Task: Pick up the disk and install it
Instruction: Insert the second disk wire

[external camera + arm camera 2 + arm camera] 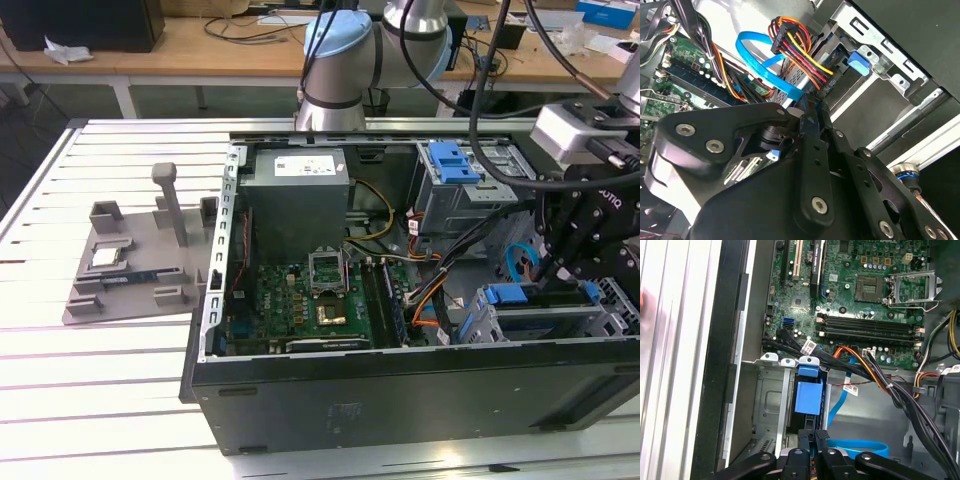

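Black tool [816, 434] fingers are seen closed and empty beside the blue plastic bracket of the flat silver disk [808, 396]. The disk sits partly in the grey metal drive cage [765, 405] inside the open black computer case [400, 390] on the white slatted bench [90, 380]. Insertion, it is judged, is best guided straight along the cage rails, with the flat blue data cable [860, 446] and the bundled black cables [880, 385] left unpinched. Farther off, the green motherboard [865, 315] should not be touched.
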Controlling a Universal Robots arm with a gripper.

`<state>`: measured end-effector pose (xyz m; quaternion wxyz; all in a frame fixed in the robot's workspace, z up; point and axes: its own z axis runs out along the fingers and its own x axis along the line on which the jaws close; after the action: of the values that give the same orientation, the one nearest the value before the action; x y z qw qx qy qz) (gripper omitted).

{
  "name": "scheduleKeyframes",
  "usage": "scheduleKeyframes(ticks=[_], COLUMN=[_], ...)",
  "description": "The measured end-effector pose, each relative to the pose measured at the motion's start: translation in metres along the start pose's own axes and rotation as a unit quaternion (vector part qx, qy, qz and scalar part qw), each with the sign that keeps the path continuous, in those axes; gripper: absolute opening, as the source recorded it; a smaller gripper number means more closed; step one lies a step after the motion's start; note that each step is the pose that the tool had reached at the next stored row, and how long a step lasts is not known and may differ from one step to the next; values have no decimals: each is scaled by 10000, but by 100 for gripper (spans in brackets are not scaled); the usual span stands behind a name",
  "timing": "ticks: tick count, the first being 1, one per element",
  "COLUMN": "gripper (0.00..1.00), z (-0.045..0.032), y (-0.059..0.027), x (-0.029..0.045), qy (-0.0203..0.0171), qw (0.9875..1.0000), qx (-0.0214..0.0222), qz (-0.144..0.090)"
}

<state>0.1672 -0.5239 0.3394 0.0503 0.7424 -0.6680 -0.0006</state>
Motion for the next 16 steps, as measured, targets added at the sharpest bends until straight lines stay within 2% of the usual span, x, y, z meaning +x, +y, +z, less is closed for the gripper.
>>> scheduleKeyframes(ticks=[6, 7, 8, 9, 10, 11, 14, 15, 16], gripper=[16, 17, 24, 24, 24, 24, 24, 22, 16], z=[14, 17, 16, 14, -16, -146, -285, -328, -398], y=[-1, -1, -1, -1, 2, 11, 22, 25, 30], x=[2, 2, 3, 3, 6, 14, 18, 19, 21], qy=[-2, -5, -3, -1, -3, -1, -1, -1, -1], qw=[10000, 10000, 10000, 10000, 10000, 10000, 10000, 10000, 10000], qx=[0, 2, 1, 0, 0, 1, 0, 0, 1], qz=[0, -1, -1, 0, -1, 0, 0, 0, 0])
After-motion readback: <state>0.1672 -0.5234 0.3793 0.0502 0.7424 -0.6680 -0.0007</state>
